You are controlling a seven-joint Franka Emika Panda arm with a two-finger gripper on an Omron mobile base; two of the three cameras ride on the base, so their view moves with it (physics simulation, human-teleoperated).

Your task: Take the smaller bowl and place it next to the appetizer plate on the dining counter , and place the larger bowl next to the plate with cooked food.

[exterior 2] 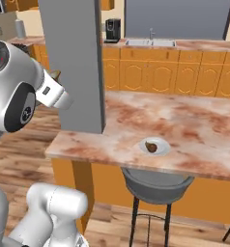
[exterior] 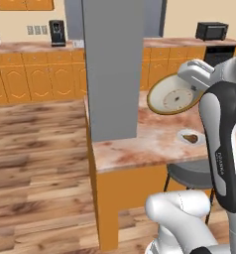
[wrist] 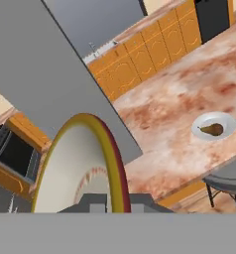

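The smaller bowl (exterior: 173, 95), shallow with a pale inside and a thin yellow rim, hangs tilted on edge above the dining counter (exterior: 149, 144), just right of the grey pillar (exterior: 112, 69). My gripper (exterior: 190, 85) is shut on its rim. In the hand view the bowl (wrist: 70, 163) fills the lower left, and the gripper (wrist: 110, 204) pinches its yellow rim at the bottom. A small white plate (exterior: 192, 137) with a brown piece of food lies on the counter below and right of the bowl, also seen as the plate (exterior 2: 154, 146) and the plate (wrist: 214, 126). The larger bowl is out of view.
The grey pillar (exterior 2: 73, 62) stands on the counter's near-left end, close to the hand. A grey stool (exterior 2: 155, 185) sits under the counter's front edge below the plate. Wall counters with orange doors (exterior 2: 170, 72) run along the back. The marbled counter top (exterior 2: 199, 120) stretches to the right.
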